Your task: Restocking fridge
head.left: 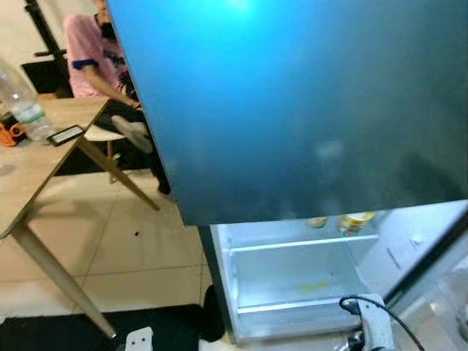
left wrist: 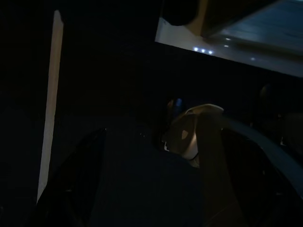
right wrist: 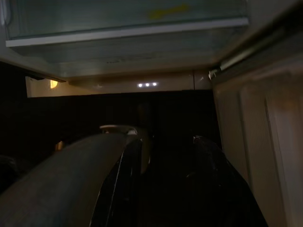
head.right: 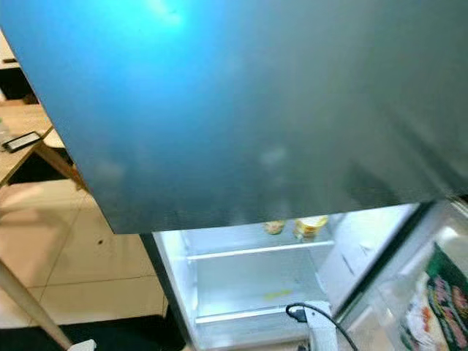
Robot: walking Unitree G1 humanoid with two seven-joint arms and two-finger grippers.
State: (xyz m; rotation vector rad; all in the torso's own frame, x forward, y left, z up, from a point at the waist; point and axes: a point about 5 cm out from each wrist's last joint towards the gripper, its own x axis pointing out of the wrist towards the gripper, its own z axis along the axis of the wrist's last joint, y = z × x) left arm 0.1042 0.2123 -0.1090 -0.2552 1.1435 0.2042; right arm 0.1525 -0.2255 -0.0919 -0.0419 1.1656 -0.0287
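Open fridge (head.left: 292, 270), lit white shelves, stands near right beneath a blue-grey door panel (head.left: 292, 102); wooden table (head.left: 44, 161) and tiled floor (head.left: 139, 248) lie left. No writing is legible. Right gripper (right wrist: 165, 156) hangs parted and empty before the fridge; whether the left gripper (left wrist: 142, 189) grips anything cannot be told.

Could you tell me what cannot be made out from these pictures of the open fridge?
- The fridge's upper shelves, head views: hidden behind the blue door panel.
- The jars on the glass shelf: blurred and half hidden under the panel's edge, contents unreadable.
- The left gripper, left wrist view: too dark to judge.
- The right gripper, right wrist view: dark; what it carries is unclear.
- The door packet: cut off, label unreadable.
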